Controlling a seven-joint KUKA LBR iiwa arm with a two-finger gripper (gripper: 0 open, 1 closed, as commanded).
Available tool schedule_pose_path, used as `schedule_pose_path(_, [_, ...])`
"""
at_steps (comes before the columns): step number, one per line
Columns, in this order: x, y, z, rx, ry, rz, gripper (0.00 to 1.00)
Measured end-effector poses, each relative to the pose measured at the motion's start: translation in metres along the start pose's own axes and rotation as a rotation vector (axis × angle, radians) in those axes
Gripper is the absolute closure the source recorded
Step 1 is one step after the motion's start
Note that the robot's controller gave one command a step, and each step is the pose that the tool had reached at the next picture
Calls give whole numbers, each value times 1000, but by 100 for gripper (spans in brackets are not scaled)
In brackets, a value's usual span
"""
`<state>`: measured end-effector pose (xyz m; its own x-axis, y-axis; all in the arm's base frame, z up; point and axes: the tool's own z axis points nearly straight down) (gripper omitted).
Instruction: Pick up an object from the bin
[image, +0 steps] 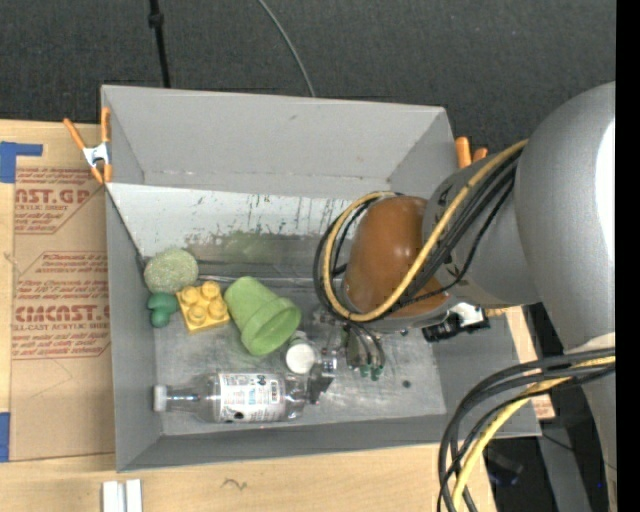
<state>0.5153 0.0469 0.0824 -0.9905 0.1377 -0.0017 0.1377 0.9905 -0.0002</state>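
My gripper (348, 368) hangs low over the bin floor at the right of the middle, open, with nothing between its fingers. A small white round cap (299, 357) lies just to its left. A clear plastic bottle (232, 395) with a white label lies on its side along the front wall, its right end close to my left fingertip (324, 382). A light green cup (262, 315) lies tipped over to the upper left of the gripper.
A yellow toy brick (203, 305), a small dark green piece (160, 310) and a pale green spongy ball (171, 268) sit at the left side of the bin. The arm's orange cover and cables rise above the gripper on the right.
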Motion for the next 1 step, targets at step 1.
schedule_pose_path(1, [-6,47,8,-1,3,-66,100])
